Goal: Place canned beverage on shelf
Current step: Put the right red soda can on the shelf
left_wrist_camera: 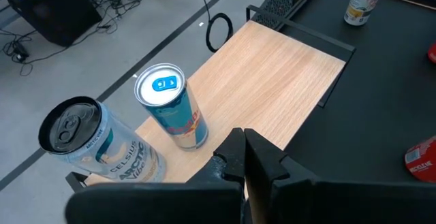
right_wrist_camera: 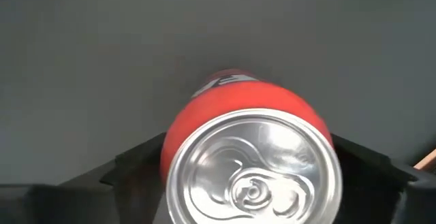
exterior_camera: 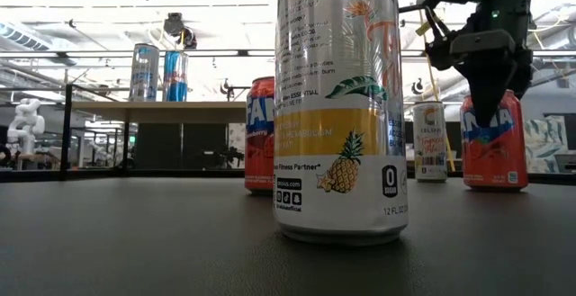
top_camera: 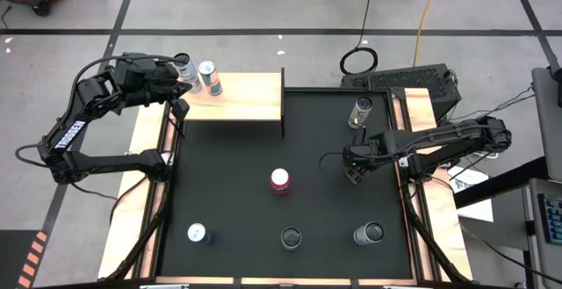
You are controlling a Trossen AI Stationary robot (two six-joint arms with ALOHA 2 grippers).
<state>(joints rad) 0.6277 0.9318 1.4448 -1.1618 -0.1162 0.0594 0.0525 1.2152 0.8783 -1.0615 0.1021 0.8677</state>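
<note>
Black-matted bench (top_camera: pixel 228 175) fills most of my overhead feed. The shelf (top_camera: pixel 250 96), a pale tan rectangular wood board on a thin black frame, sits at its far left corner.

Left arm is parked over the left end of the shelf. Left pincer (left_wrist_camera: pixel 244 157) has its fingers pressed together and holds nothing.

Right arm reaches in from the right side. Right pincer (top_camera: pixel 355 175) points down over the right half of the mat with its fingers spread wide. My wrist feed shows a red aluminium can with a silver lid (right_wrist_camera: pixel 248 163) upright on the mat between them. I see no clamp on it.

Two cans already stand upright on the shelf's left end, just beside each other:
- silver-and-teal Celsius can (left_wrist_camera: pixel 95 142), nearest the end
- blue-and-silver slim can (left_wrist_camera: pixel 170 108)

Loose cans still on the mat, all upright and well apart:
- red can with a pink top (top_camera: pixel 280 180), mid-mat
- pale can with yellow print (top_camera: pixel 362 111), far right, behind the right pincer
- white can (top_camera: pixel 197 233), dark-topped can (top_camera: pixel 291 237) and silver can (top_camera: pixel 369 233), in a row along the near edge
</note>
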